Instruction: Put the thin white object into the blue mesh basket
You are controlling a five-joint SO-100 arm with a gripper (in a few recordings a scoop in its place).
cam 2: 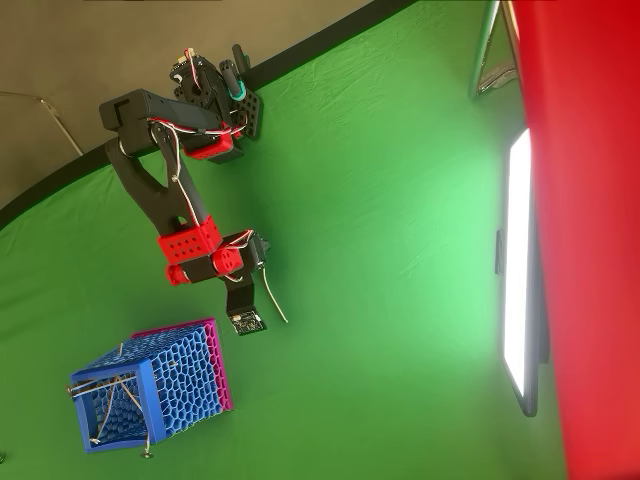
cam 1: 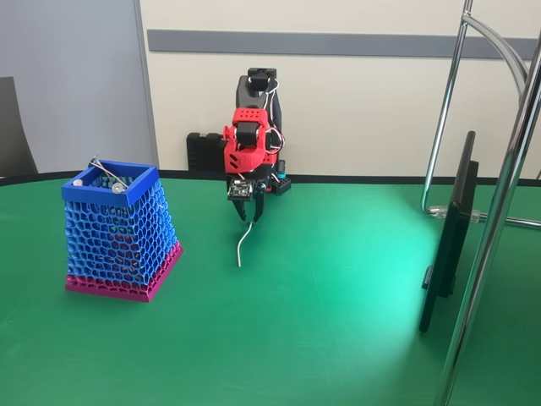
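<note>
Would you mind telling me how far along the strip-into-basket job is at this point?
Done: the jaws of the gripper have come down to the thin white object, which lies beneath them. In hand: the strip still lies beside the blue mesh basket, not over it. Left: gripping it, carrying it above the rim and releasing it.

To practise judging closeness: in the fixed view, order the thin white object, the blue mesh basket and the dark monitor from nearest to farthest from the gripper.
1. thin white object: on the table, right under the gripper.
2. blue mesh basket: on the table, left of the gripper.
3. dark monitor: edge-on, far right.
</note>
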